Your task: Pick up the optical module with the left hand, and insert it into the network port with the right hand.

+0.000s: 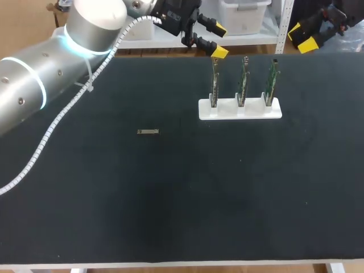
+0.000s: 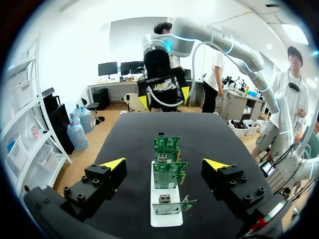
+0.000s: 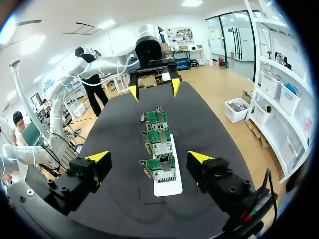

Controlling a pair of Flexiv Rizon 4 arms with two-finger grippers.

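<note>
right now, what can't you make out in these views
- optical module: too small in the head view to tell its ends apart.
- circuit boards: edge-on in the head view, faces hidden.
- network ports: too small in the right wrist view to tell whether empty.

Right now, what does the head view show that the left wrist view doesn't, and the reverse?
Only the head view: the optical module, lying flat on the table, apart from the white holder. Only the left wrist view: the faces of the boards, with metal network ports on them. Both: the white holder with its three upright boards.
</note>
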